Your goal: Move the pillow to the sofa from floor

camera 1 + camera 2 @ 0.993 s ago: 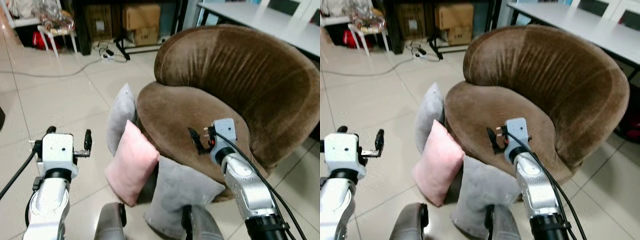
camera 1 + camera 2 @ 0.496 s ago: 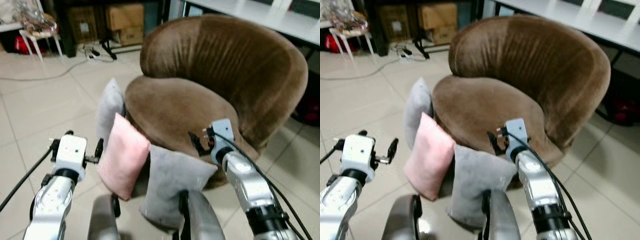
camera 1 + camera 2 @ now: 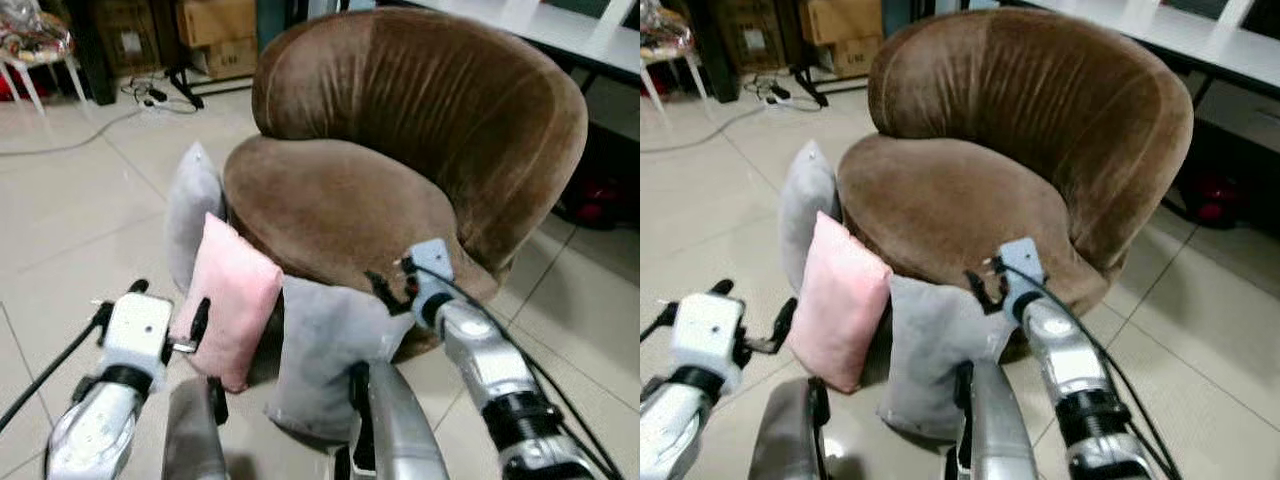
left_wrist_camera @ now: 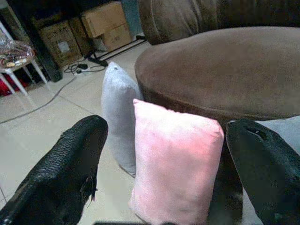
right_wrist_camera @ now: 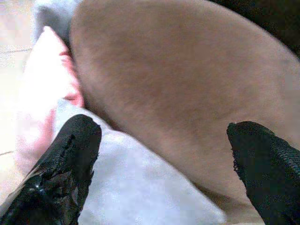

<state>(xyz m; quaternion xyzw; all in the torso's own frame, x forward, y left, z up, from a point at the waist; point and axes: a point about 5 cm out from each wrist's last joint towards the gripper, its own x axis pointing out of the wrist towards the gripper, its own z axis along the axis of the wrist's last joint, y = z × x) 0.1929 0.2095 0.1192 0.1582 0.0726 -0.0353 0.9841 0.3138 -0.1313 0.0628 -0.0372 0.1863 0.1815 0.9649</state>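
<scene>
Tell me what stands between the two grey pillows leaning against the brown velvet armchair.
A pink pillow stands between the far grey pillow and the near grey pillow, all upright on the floor against the brown velvet armchair, as both eye views show.

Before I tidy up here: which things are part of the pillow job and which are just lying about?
Job: pink pillow, two grey pillows, sofa, left gripper, right gripper, both open.
Lying about: boxes, cables, white table.
</scene>
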